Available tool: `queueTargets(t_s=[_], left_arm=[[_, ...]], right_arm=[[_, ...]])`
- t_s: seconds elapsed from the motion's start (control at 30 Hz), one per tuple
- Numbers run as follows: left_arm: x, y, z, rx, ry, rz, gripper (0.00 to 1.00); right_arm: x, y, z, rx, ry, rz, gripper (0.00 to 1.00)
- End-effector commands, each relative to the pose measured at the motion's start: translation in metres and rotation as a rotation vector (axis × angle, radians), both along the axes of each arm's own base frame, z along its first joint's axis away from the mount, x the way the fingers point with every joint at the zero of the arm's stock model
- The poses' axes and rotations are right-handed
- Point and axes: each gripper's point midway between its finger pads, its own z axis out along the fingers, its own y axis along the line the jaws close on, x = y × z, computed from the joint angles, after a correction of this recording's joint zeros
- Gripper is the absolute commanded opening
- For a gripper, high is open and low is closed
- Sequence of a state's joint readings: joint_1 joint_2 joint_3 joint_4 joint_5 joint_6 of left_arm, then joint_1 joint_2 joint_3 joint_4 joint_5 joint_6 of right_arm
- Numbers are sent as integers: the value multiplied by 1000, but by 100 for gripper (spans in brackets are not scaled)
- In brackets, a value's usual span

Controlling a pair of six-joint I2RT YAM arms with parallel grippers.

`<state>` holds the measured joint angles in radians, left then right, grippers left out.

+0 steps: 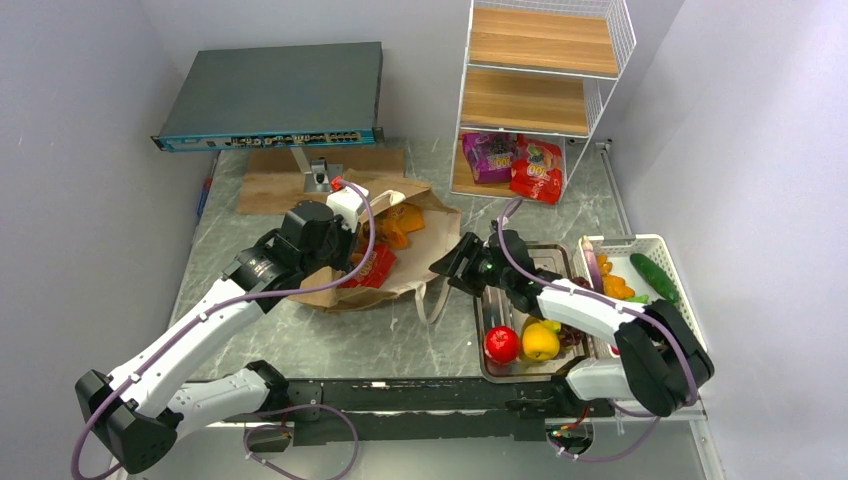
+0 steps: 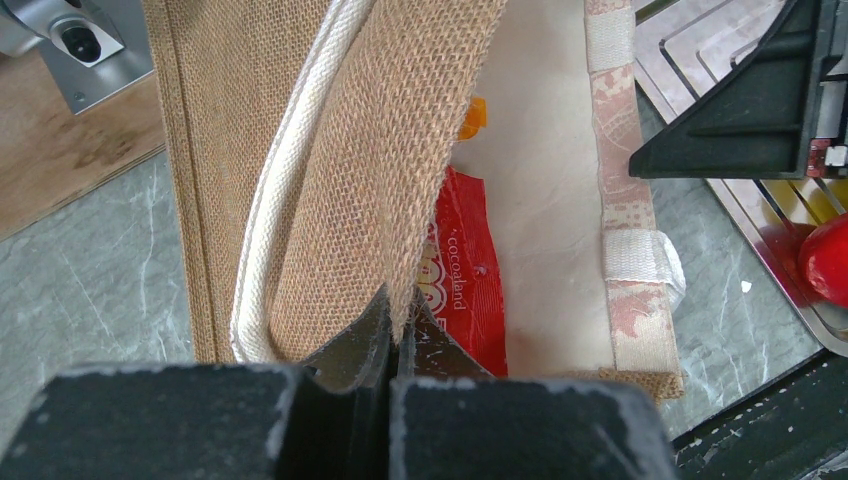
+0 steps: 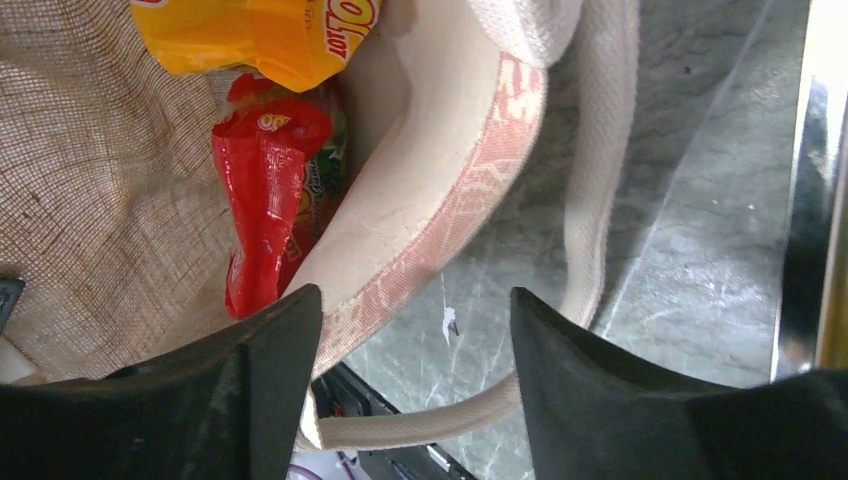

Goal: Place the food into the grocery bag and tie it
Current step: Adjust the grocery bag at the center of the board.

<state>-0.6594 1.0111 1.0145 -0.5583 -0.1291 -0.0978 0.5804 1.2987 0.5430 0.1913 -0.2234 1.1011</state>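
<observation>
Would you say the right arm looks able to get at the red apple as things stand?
Probably yes: the red apple lies uncovered in the tray, and the right end effector is open, nearby.

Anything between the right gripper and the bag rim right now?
Nothing visible. The right gripper is open and the bag rim sits right at its fingertips. Only the handle lies on the table beside it. The left gripper is shut on the bag's other edge.
</observation>
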Motion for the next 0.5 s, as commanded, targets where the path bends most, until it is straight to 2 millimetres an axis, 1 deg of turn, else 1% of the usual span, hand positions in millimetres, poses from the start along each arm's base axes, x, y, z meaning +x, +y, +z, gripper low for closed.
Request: queueTargets(t_s=[0.0,0.07,0.1,0.13,0.2,0.27,0.3,0.37,0.43,0.47], left_arm=[[7,-3,23,-42,-63,11,0],[6,-3,24,-43,-66,13,0],[6,-3,25,-45,-66,12,0],[5,-3,26,-50,-68,10,0],[4,-4,29,-63,-74,4,0],[3,-5,32,-75,-79,-2,0],[2,-7,35,-85,-81,-9,0],[0,-10,45,-122,-87,-15,0],[-1,-6,61,-148,-89,19,0],[-2,-4,68,-146,-75,36,0]], right_arm=[[15,17,19,84,-53,21,53],[18,21,16,65,-60,45,43],[18,23,14,53,-62,63,33],[18,25,14,40,-62,82,21],[17,27,18,15,-73,115,0],[16,30,36,-21,-121,143,0],[16,32,48,-55,-152,160,0],[9,37,72,-133,-183,219,0],[2,47,109,-169,-233,308,0],[-3,54,137,-165,-272,348,0]])
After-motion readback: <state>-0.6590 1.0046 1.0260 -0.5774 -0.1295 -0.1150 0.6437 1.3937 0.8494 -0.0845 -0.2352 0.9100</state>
